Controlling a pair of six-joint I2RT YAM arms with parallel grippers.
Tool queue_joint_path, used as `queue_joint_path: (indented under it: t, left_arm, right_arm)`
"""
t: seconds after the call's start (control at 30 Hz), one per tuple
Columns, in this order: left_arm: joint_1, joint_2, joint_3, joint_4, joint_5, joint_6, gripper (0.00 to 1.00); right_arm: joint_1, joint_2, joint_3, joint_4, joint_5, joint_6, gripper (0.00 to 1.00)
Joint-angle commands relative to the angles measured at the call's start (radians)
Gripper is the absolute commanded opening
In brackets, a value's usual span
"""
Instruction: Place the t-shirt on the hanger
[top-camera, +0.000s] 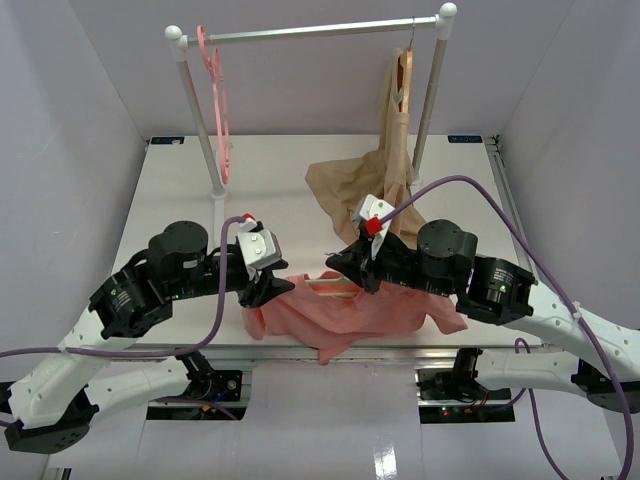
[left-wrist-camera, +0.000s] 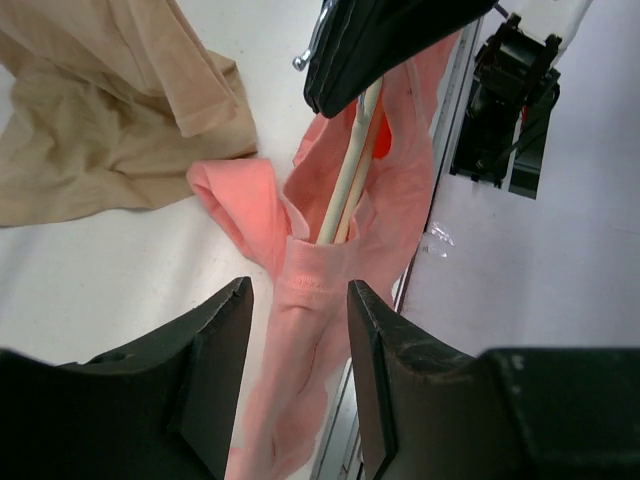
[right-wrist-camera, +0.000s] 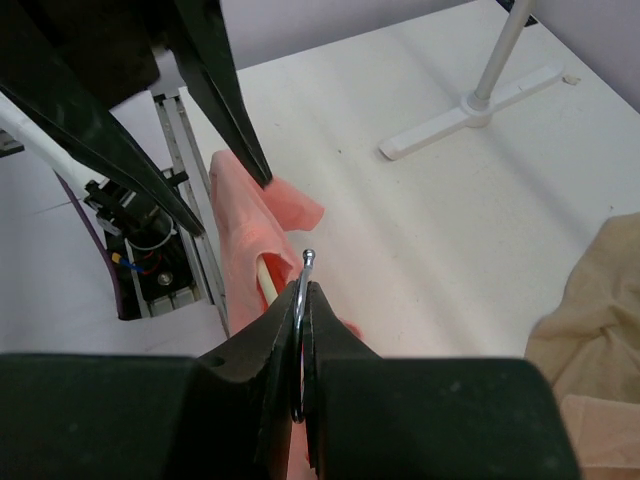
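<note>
**Hanger steadied by its hook while the shirt's neck is worked over it**

The right hand (top-camera: 358, 272) is pressed together on the silver hook (right-wrist-camera: 302, 275). It holds the cream hanger (left-wrist-camera: 345, 190) so that the bars run into the neck opening of the t-shirt (top-camera: 345, 315). The shirt hangs bunched from the hanger above the near edge of the bench (top-camera: 270, 180). Just to the left, the left hand (left-wrist-camera: 298, 335) is spread, its fingers straddling the pink fabric without closing on it. It seems placed to take the shoulder and draw it over the hanger's arm. The beige garment (top-camera: 345, 185) lies farther back, apart from the work.
</note>
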Motion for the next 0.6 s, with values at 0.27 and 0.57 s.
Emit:
queue_joint_path:
  t: [0.27,0.57]
  left_arm:
    - [0.003,0.063,-0.05,-0.025,0.118,0.064,0.54]
    - [0.003,0.057,-0.027,-0.026,0.005,0.003,0.01]
  right_arm:
    - [-0.002,-0.037,-0.002,0.201,-0.122,0.023,0.08]
    - [-0.002,-0.069,-0.031,0.168,-0.053,0.004,0.08]
